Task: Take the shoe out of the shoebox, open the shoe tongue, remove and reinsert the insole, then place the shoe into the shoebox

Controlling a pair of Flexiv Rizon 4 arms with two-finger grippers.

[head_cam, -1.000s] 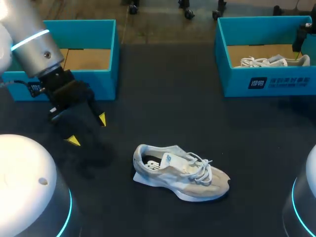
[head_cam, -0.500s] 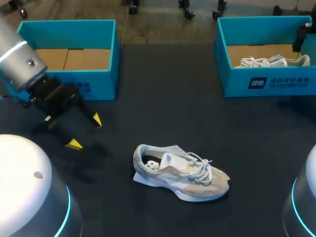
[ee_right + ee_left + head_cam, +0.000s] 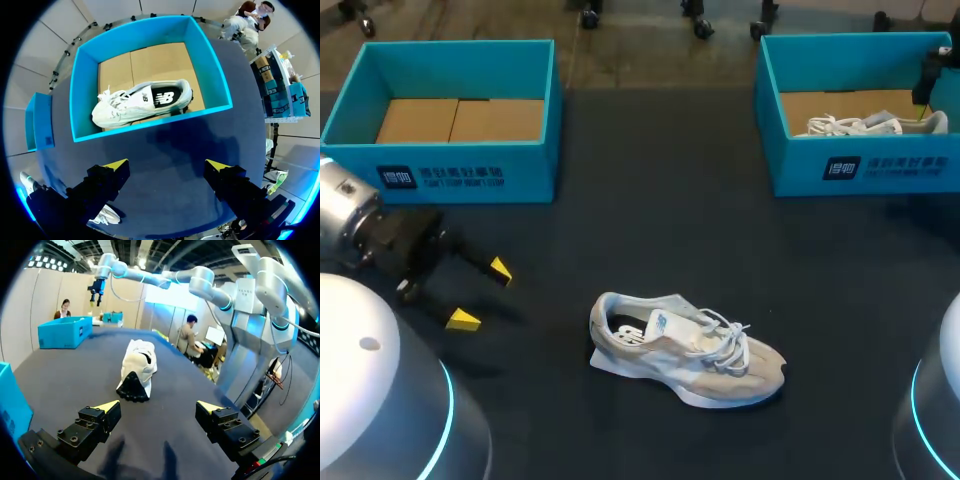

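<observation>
In the head view, the shoe (image 3: 685, 350) stands upright mid-table, out of both boxes, so we judge the tongue (image 3: 658, 322) comes next: steady the shoe, then lift the tongue gently. Our left gripper (image 3: 480, 295) sits well apart from it, fingers spread. From the left wrist, nothing stands between those empty fingers and the shoe ahead. From the right wrist, our right gripper (image 3: 167, 165) hangs spread above the right shoebox (image 3: 210, 60), which holds a second shoe (image 3: 142, 105).

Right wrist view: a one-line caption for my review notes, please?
Open right gripper looks down on the blue shoebox, a white shoe sitting upright inside.
</observation>
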